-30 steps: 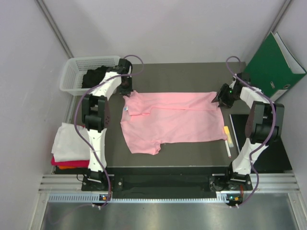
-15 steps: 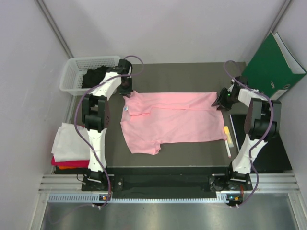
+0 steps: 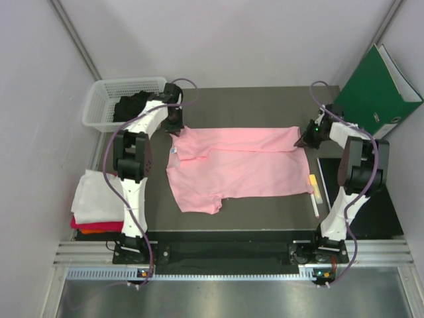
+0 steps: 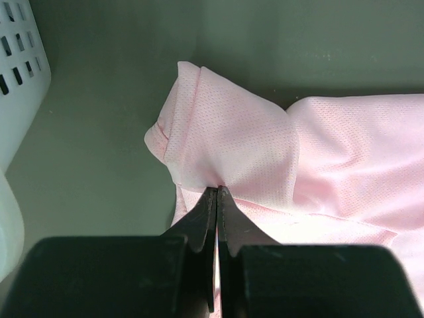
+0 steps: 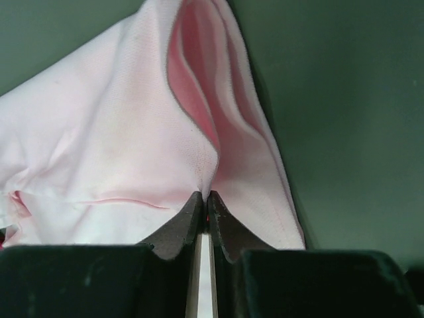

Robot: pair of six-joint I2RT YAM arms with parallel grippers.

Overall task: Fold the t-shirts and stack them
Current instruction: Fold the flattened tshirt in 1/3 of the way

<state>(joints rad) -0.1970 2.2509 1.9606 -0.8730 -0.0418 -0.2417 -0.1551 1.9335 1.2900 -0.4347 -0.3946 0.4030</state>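
Observation:
A light pink t-shirt [image 3: 238,165] lies spread on the dark table, folded lengthwise, its white neck label at the left. My left gripper [image 3: 176,130] is shut on the shirt's far left corner; the left wrist view shows the pinched cloth [image 4: 225,146] between the closed fingers [image 4: 202,225]. My right gripper [image 3: 303,141] is shut on the far right corner, with the cloth [image 5: 132,132] bunched at the fingertips [image 5: 228,228]. A black shirt [image 3: 129,106] lies in the basket. Folded white [image 3: 93,195], magenta-red [image 3: 99,226] and orange shirts are stacked at the left.
A white mesh basket [image 3: 99,99] stands at the far left of the table [image 3: 258,106]. A green binder [image 3: 379,93] leans at the far right. Small yellow and white markers [image 3: 313,189] lie by the shirt's right edge.
My right gripper has closed on the shirt's far right corner. The left gripper has stayed in place.

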